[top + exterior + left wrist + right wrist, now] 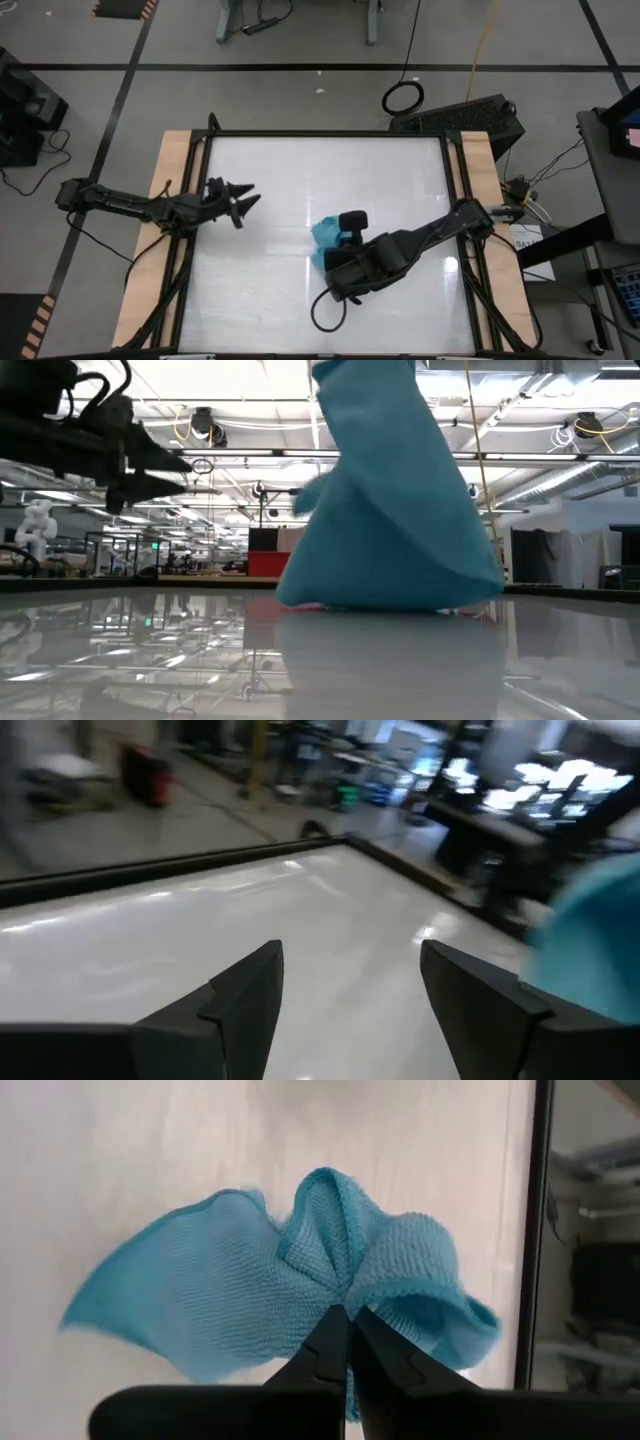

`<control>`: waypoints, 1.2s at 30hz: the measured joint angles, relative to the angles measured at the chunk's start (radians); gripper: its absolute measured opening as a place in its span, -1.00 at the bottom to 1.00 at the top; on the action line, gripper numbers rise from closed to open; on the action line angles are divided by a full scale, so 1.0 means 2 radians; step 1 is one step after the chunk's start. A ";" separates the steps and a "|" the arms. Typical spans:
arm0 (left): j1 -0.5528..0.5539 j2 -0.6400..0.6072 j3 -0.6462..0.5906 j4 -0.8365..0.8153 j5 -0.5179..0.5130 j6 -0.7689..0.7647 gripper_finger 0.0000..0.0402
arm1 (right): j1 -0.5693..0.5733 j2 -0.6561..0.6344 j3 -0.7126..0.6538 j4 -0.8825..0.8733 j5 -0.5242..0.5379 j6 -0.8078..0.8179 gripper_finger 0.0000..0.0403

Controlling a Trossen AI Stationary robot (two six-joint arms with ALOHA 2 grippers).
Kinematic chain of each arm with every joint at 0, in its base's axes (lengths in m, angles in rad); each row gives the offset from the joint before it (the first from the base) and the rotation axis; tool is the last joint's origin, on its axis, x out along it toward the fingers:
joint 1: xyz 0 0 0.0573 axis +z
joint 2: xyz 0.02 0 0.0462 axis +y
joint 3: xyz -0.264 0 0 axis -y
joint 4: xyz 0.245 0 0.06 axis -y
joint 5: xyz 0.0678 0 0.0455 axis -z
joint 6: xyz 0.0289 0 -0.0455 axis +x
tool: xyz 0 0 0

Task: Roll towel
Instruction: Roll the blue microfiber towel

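The turquoise towel [230, 1295] hangs bunched from my right gripper [347, 1322], which is shut on it over the middle of the table. In the low view the towel [390, 510] spreads downward like a cone and its lower edge [380, 604] rests on the table. From above, only part of the towel [322, 233] shows beside the right wrist. My left gripper [240, 203] is open above the table's left part, pointing level toward the towel, with nothing between its fingers [250, 985]. My right gripper pinches a gathered fold of the towel [345, 1292] between its two fingertips, several layers bunched together. The fingers slant down from the table's right side. The towel hangs below them, fanned out and slack, with its bottom edge [330, 604] on the table.
The white glossy tabletop [300, 170] has a black frame and wooden side rails [165, 180]. A cable loop [325, 310] hangs under the right arm near the front edge.
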 joint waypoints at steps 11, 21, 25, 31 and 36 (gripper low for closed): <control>-0.023 0.072 0.000 0.090 0.167 -0.001 0.21 | 0.004 -0.022 0.000 0.060 -0.074 -0.071 -0.99; -0.060 0.255 0.029 0.207 0.170 0.025 0.21 | 0.018 -0.022 0.000 0.077 -0.083 -0.097 -0.99; -0.066 0.348 0.082 0.222 0.174 0.049 0.21 | 0.024 -0.022 0.000 0.079 -0.084 -0.097 -0.99; -0.080 0.497 0.203 0.224 0.191 0.109 0.21 | 0.030 -0.022 0.000 0.082 -0.084 -0.092 -0.99; -0.084 0.595 0.299 0.223 0.217 0.154 0.21 | 0.041 -0.022 0.000 0.082 -0.084 -0.080 -0.99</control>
